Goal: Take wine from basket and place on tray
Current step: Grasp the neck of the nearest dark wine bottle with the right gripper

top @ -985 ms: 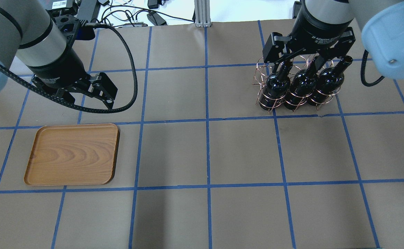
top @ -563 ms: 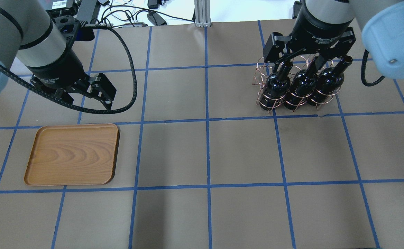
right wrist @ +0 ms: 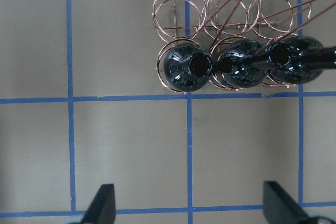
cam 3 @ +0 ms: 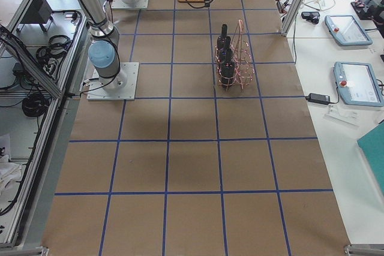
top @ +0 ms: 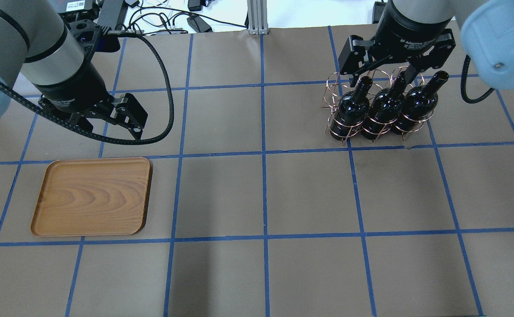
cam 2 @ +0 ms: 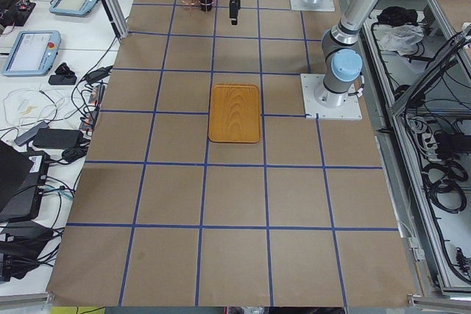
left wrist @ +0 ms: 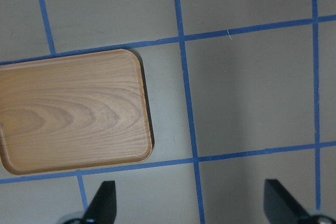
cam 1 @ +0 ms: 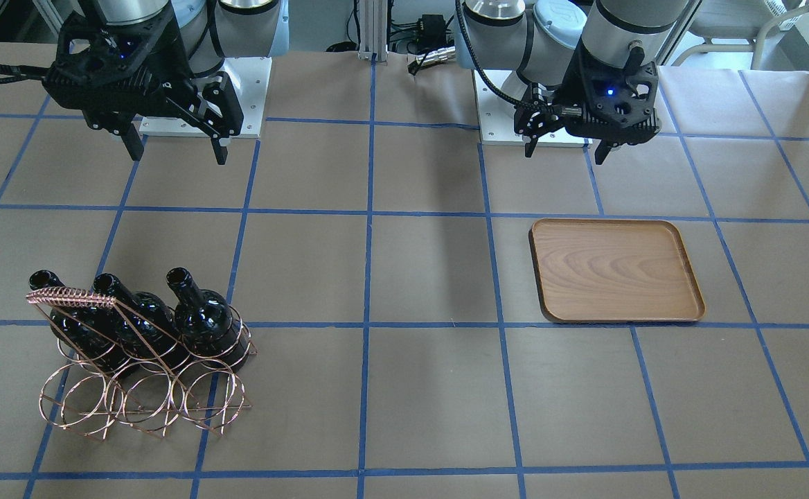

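Wine bottles (top: 384,110) fill the basket's (top: 332,94) robot-side rings (handle struts (right wrist: 231,3) slanting alongside); my right gripper (cam 1: 176,152) and left gripper (cam 1: 564,151) are both spread apart.

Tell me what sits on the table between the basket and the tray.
Nothing: in the front-facing view, only bare brown table paper with blue tape lines separates the basket from the tray.

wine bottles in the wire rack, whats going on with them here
Nothing is being held right now. The three wine bottles stand in the basket, in the row nearest the robot. The right gripper hovers open in the air on the robot's side of them. The left gripper hangs open near the tray, which is empty. No bottle is out yet.
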`<move>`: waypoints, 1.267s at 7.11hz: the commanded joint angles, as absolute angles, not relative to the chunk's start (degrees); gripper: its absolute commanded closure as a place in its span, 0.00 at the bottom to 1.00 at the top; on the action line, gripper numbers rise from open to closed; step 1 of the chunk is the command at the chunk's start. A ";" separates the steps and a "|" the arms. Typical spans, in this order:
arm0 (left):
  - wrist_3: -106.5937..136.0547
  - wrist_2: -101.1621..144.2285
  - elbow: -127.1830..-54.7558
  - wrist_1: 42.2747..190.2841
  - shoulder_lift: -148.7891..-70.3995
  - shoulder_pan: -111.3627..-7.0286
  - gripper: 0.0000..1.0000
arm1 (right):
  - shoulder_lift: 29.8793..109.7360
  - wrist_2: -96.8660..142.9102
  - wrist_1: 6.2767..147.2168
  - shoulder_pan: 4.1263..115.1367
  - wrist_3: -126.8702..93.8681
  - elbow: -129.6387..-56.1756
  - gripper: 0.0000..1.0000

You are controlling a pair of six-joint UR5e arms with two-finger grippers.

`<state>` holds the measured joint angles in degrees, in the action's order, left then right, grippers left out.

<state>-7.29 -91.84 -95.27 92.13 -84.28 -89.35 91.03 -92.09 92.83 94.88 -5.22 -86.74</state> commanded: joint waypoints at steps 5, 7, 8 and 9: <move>-7.38 -93.78 -96.50 92.11 -84.11 -89.30 0.00 | 80.44 -92.03 91.94 86.70 2.85 -77.96 0.00; -7.38 -93.69 -96.50 92.02 -84.11 -89.38 0.00 | 76.93 -91.85 92.46 83.41 5.89 -78.39 0.00; -7.30 -93.52 -96.50 91.85 -84.02 -89.38 0.00 | 75.16 -91.93 93.07 83.41 5.80 -79.09 0.00; -7.29 -93.25 -96.33 91.67 -83.68 -89.38 0.00 | 74.45 -91.85 93.86 83.41 5.54 -81.89 0.04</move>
